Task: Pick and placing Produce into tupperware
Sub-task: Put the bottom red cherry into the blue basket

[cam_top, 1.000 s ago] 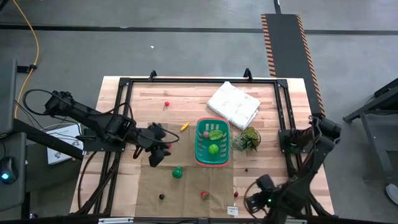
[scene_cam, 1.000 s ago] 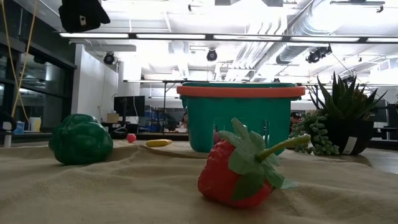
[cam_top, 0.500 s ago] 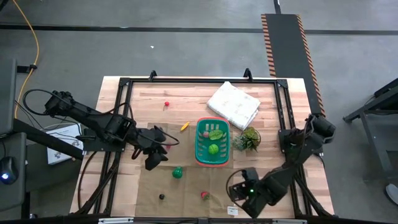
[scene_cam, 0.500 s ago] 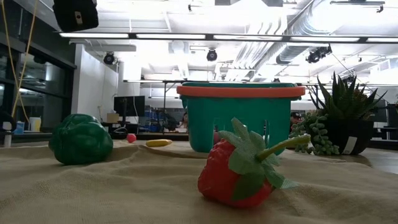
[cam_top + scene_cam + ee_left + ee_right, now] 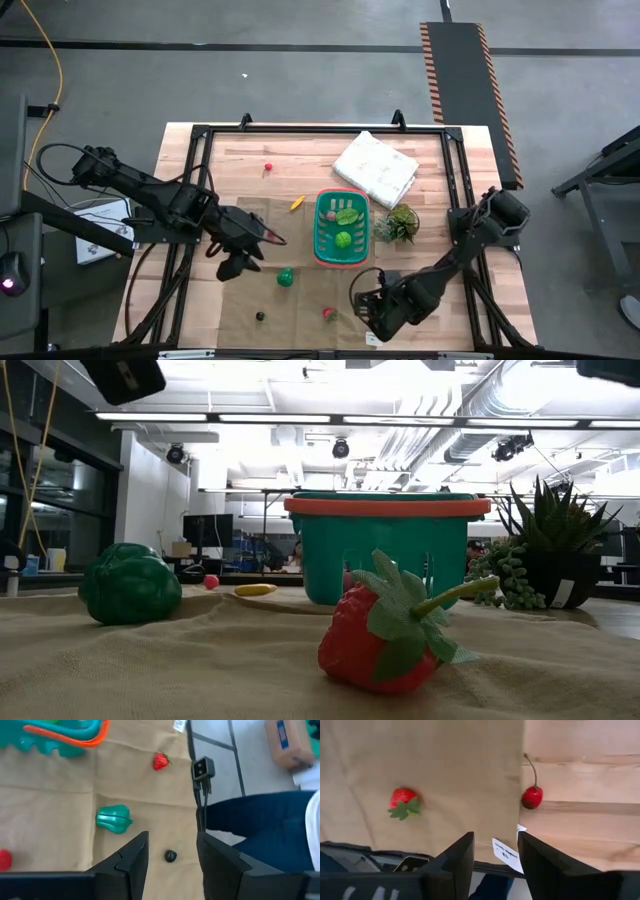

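The tupperware (image 5: 341,230), a teal basket, sits at the table's centre with green produce (image 5: 344,238) already inside. At its 7 o'clock lies a green pepper (image 5: 285,277), at 6 o'clock a strawberry (image 5: 327,314). The left gripper (image 5: 245,257) hovers at the basket's 9 o'clock, fingers parted and empty. The right gripper (image 5: 370,308) hangs at 5 o'clock near a cherry (image 5: 532,797), fingers likewise apart, gripping nothing.

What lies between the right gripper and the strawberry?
Only bare tan cloth; the right wrist view shows nothing between the open right gripper and the strawberry.
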